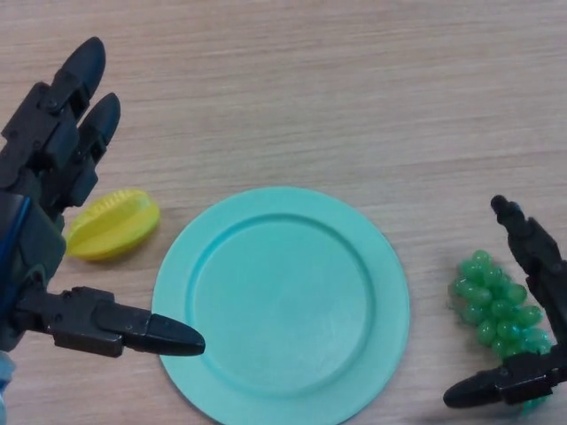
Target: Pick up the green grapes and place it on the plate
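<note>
— Where are the green grapes (498,307) found?
— On the table, right of the plate (282,305), bracketed by the spread right hand (540,319); nothing is gripped. The left hand (44,221) is held wide.

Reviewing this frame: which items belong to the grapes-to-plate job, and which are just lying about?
Part of the job:
- green grapes, on the table right of the plate
- plate, teal, nothing on it
- right hand, fingers spread around the grapes

Just lying about:
- yellow starfruit, left of the plate
- left hand, open, idle

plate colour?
Plain turquoise plate, no pattern; head view, the only one, shows most of it.
</note>
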You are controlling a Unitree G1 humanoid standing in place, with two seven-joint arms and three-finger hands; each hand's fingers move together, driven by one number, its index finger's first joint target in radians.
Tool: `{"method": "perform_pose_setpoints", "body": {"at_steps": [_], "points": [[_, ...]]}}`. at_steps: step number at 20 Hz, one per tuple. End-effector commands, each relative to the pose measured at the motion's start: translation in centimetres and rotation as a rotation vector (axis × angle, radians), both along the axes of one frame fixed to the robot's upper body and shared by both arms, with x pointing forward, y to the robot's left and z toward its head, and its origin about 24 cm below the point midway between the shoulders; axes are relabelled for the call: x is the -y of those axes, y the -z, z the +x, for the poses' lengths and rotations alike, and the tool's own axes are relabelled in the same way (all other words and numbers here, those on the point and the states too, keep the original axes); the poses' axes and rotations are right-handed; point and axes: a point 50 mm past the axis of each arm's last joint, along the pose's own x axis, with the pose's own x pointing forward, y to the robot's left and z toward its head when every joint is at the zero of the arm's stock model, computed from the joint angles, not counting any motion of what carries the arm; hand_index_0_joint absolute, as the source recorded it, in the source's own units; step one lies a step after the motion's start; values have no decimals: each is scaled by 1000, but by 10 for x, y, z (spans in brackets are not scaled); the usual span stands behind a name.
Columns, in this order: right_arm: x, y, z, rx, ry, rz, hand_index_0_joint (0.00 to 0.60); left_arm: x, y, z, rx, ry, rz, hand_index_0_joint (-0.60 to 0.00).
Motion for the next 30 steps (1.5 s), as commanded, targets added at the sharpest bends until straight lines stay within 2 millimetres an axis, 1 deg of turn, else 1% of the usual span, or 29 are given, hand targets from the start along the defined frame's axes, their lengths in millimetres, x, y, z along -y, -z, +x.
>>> {"method": "perform_pose_setpoints", "body": {"at_steps": [1, 4, 6, 7, 8, 9, 11, 14, 16, 17, 18, 19, 20, 21, 22, 23, 24, 25, 26, 27, 28, 29, 30], "points": [[10, -28, 9, 226, -27, -22, 0, -1, -25, -16, 217, 15, 56, 0], [12, -22, 14, 241, -12, -2, 0, -4, -25, -17, 225, 1, 59, 0], [14, -19, 16, 248, -5, -5, 198, -4, -24, -17, 224, -2, 60, 0], [15, -16, 19, 254, -4, -44, 348, -4, -24, -17, 224, -3, 60, 0], [16, -12, 22, 254, -12, -104, 449, -3, -23, -17, 224, -4, 60, 0], [19, 0, 28, 245, -32, -227, 591, -3, -23, -17, 226, -6, 59, 0], [21, 1, 29, 247, -14, -210, 600, -3, -23, -17, 225, -7, 58, 0], [21, -7, 28, 265, -9, -189, 600, -5, -21, -17, 220, -16, 56, 0], [18, -17, 26, 283, -29, -194, 600, -4, -21, -18, 218, -18, 58, 0], [14, -27, 25, 305, -44, -226, 600, -4, -22, -17, 218, -16, 59, 0], [11, -34, 23, 315, -44, -209, 600, -4, -22, -17, 220, -16, 57, 0], [2, -48, 20, 323, -51, -116, 600, -5, -22, -17, 222, -20, 52, 0], [-4, -57, 19, 322, -56, -61, 600, -5, -23, -17, 223, -23, 48, 0], [-14, -72, 17, 323, -66, -8, 600, -7, -23, -16, 225, -28, 38, 0], [-22, -80, 17, 329, -82, -6, 600, -7, -23, -16, 227, -31, 34, 0], [-36, -94, 19, 351, -120, -7, 600, -9, -24, -16, 233, -36, 27, 0], [-46, -102, 20, 364, -149, -8, 600, -9, -24, -15, 237, -39, 24, 0], [-63, -114, 22, 388, -198, -20, 600, -11, -25, -15, 242, -43, 13, 0], [-74, -120, 23, 395, -227, -24, 600, -12, -25, -15, 244, -44, 8, 0], [-92, -129, 26, 410, -281, -32, 600, -13, -26, -15, 246, -44, -1, 0], [-102, -133, 27, 416, -309, -35, 600, -13, -25, -15, 248, -44, -4, 0], [-116, -139, 29, 413, -347, -15, 600, -14, -25, -15, 247, -43, -10, 0], [-122, -142, 30, 409, -342, 36, 600, -15, -25, -16, 247, -45, -13, 0]]}}
